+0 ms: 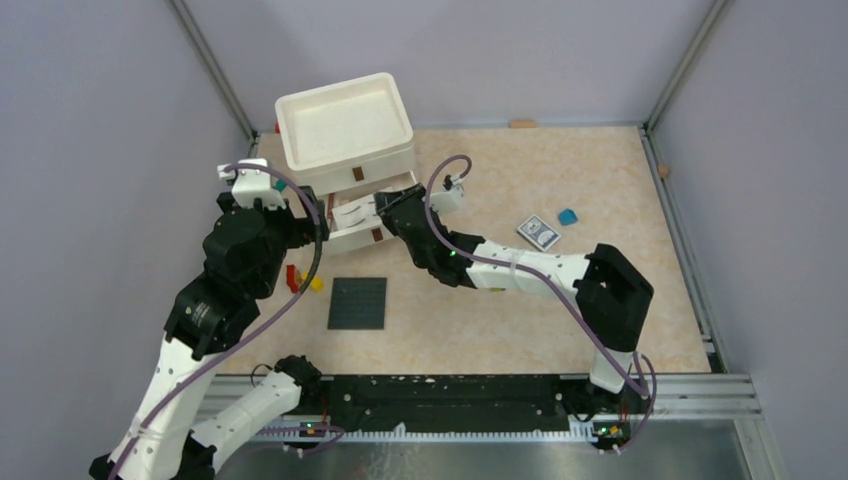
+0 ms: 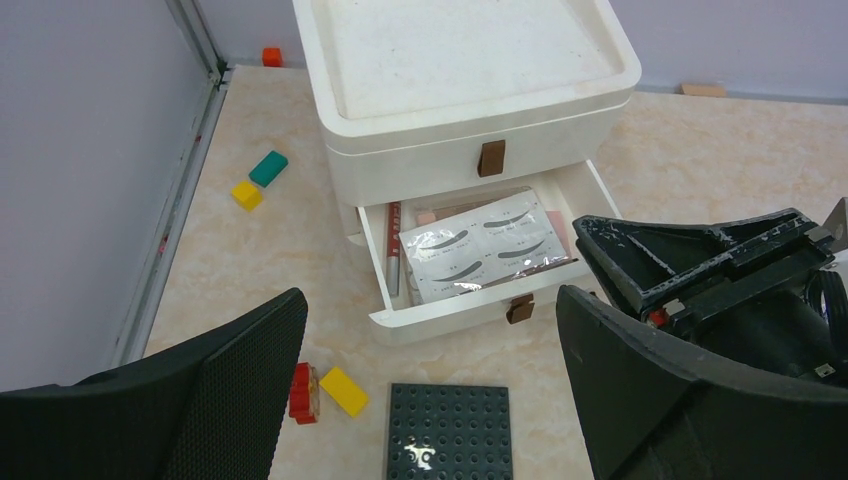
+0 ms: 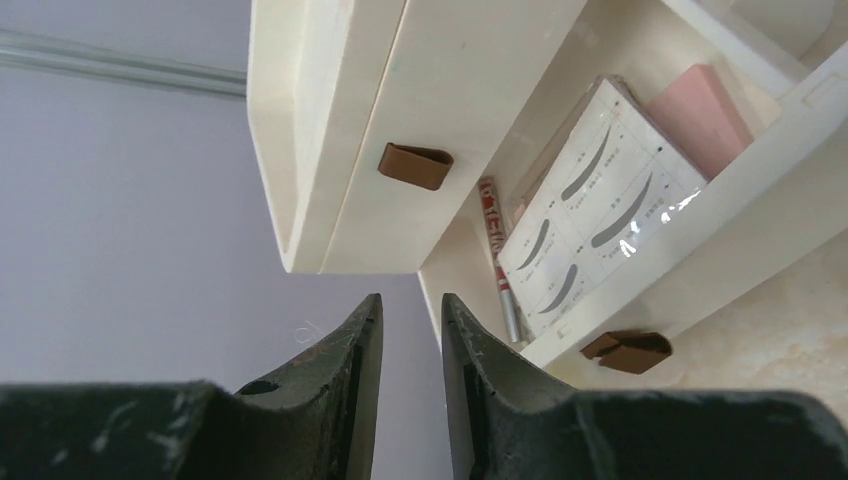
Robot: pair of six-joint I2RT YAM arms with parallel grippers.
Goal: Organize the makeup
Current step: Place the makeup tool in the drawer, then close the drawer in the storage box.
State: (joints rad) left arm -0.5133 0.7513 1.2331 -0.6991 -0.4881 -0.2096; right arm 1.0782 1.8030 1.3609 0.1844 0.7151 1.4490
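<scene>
Cream-white plastic makes up the drawer organizer [image 1: 345, 130], which stands near the far left corner of the table [image 1: 600, 180] with a shallow tray for a top. Its upper drawer [image 2: 440, 165] is shut. Its lower drawer [image 2: 450, 312] is pulled out toward the near edge.

Inside the lower drawer lies the white false-eyelash card [image 2: 485, 250], printed with dark curved shapes. A red-and-silver pencil [image 2: 394, 245] lies along the drawer's left wall. A pink compact [image 3: 700, 105] shows from under the card's far right corner.

The right gripper [image 3: 410, 310] hovers at the front right of the open drawer. Its fingers stand a narrow gap apart with nothing between them. The left gripper [image 2: 430, 300] hangs over the table in front of the organizer, spread wide and holding nothing.

A dark studded plate [image 2: 448, 430] lies in front of the drawer, toward the near edge. A red brick [image 2: 302, 392] and a yellow brick [image 2: 344, 390] sit just to its left. A green brick [image 2: 268, 168] and a second yellow brick [image 2: 246, 194] sit by the left edge beside the organizer. Toward the right edge, a patterned card box [image 1: 539, 232] lies near a small blue piece [image 1: 568, 216].
</scene>
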